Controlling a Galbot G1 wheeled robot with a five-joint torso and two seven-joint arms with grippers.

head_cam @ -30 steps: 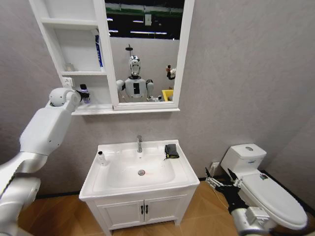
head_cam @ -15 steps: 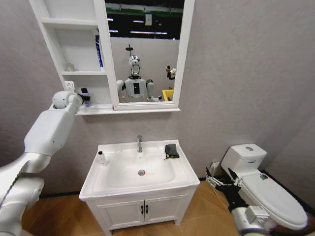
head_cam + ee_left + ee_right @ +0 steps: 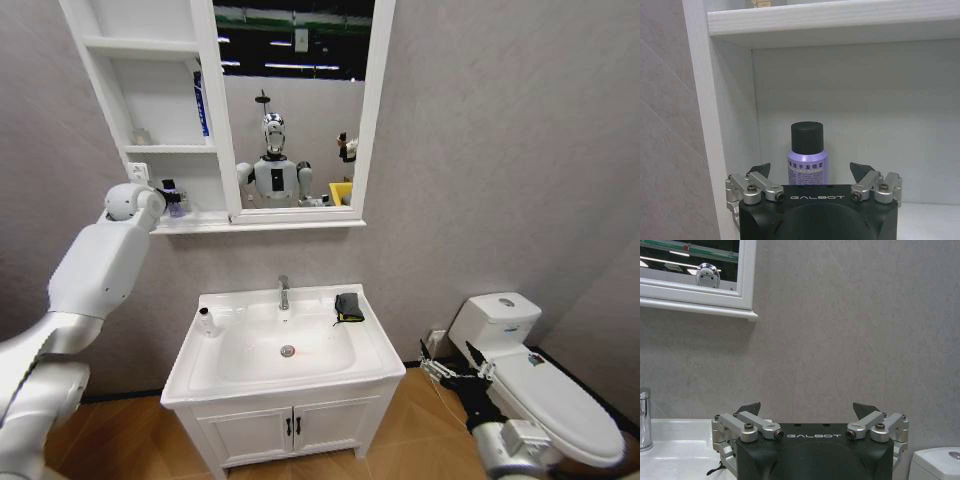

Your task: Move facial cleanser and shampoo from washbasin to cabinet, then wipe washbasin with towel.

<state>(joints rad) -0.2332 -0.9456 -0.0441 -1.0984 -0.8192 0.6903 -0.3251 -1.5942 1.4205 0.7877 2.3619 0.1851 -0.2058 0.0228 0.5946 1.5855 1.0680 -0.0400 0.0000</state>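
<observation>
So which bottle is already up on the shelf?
The purple bottle with the black cap: it stands upright on the cabinet's bottom shelf, in front of the open left gripper. The white bottle sits on the washbasin.

The white left arm reaches up toward 10 o'clock, its black claw [image 3: 810, 172] spread wide; the right claw [image 3: 807, 412], low at 5 o'clock, gapes too.

L gripper [image 3: 810, 172] drew back from purple bottle [image 3: 807, 155].
</observation>
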